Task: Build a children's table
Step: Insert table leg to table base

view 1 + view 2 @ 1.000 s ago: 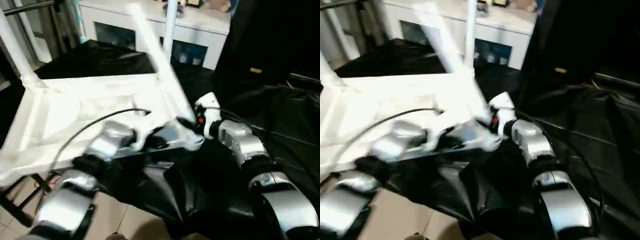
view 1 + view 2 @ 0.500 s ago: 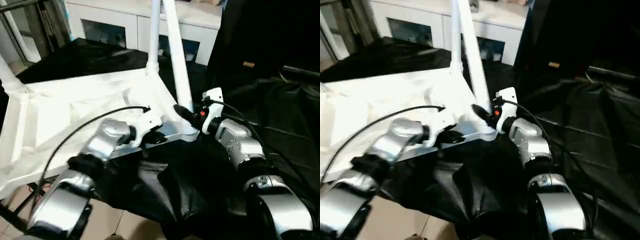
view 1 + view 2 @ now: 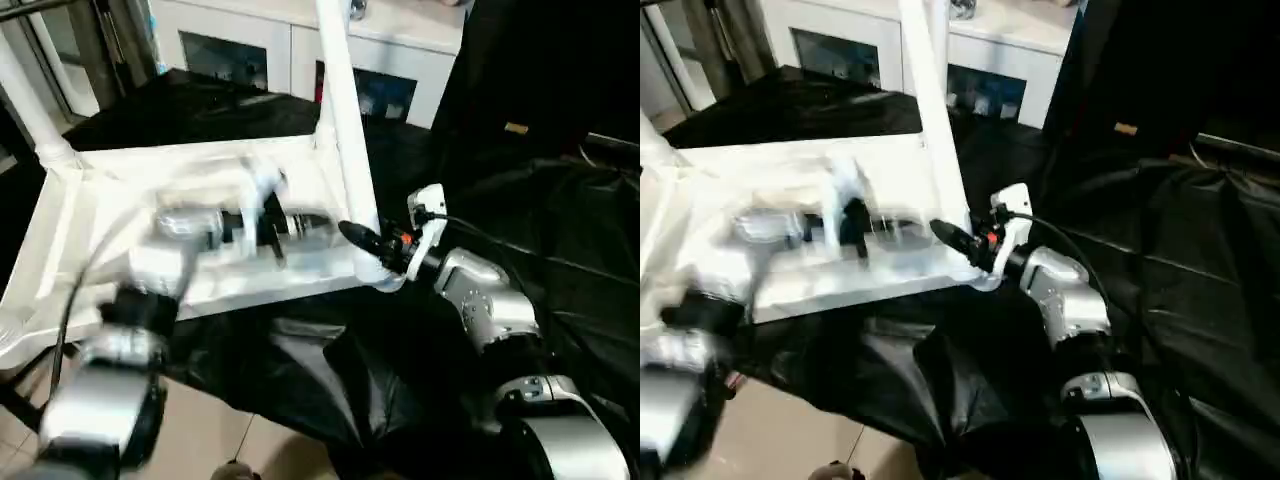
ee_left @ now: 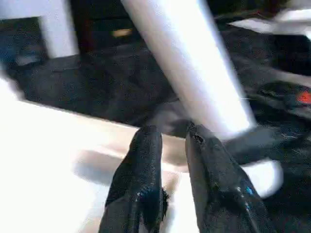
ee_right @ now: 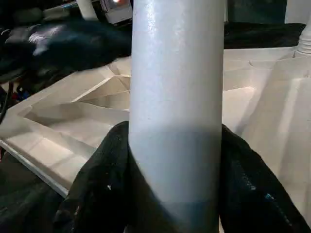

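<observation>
The children's table lies upside down: its white tabletop [image 3: 100, 190] shows the ribbed underside. One white leg [image 3: 30, 100] stands in the far left corner socket. Another leg [image 3: 340, 110] rises from the near right corner. My right gripper [image 3: 362, 243] is shut on that leg close to its base, with a black finger [image 5: 102, 184] on either side of the tube [image 5: 177, 97]. My left gripper [image 3: 305, 225] hovers over the underside and points at the same leg [image 4: 189, 63]. Its fingers [image 4: 146, 160] stand a little apart with nothing between them.
A white cabinet [image 3: 250, 50] with glass doors stands behind the work. Black cloth [image 3: 560, 230] covers the surface under and to the right of the tabletop and hangs over its near edge. Tiled floor [image 3: 230, 440] shows at the lower left.
My left arm has swung from the tabletop's near edge to over the underside, and its fingers have parted slightly. The right gripper keeps its hold on the leg. The camera has shifted.
</observation>
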